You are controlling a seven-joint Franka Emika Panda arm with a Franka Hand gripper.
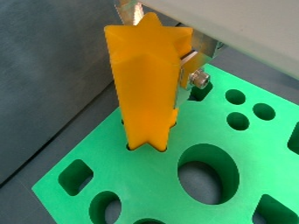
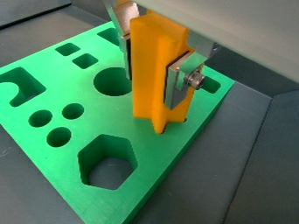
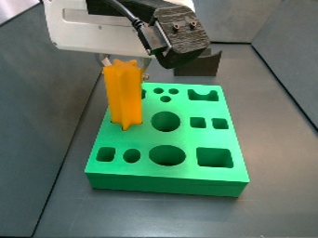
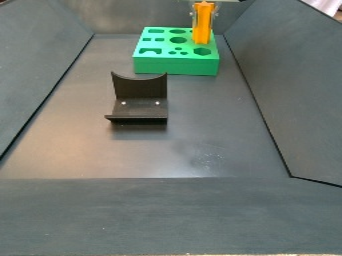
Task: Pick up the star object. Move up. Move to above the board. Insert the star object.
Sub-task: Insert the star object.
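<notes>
The star object (image 1: 142, 92) is a tall orange ridged prism, standing upright in my gripper (image 1: 155, 70), which is shut on it. Silver fingers (image 2: 183, 80) clamp it on two opposite sides. Its lower end sits in a star-shaped hole near the middle of one edge of the green board (image 1: 111, 171), and most of its length stands above the surface. In a side view the star object (image 3: 122, 93) rises near the middle of the board's (image 3: 168, 184) left edge under the gripper (image 3: 125, 61). In the long side view the star object (image 4: 202, 22) stands at the right end of the board (image 4: 174, 62).
The board has round, square and hexagon holes (image 2: 110, 163) around the star object. The dark fixture (image 4: 138, 98) stands on the grey floor in front of the board, and shows behind the board (image 3: 199, 63) in the close side view. Sloped grey walls (image 4: 54, 90) bound the floor.
</notes>
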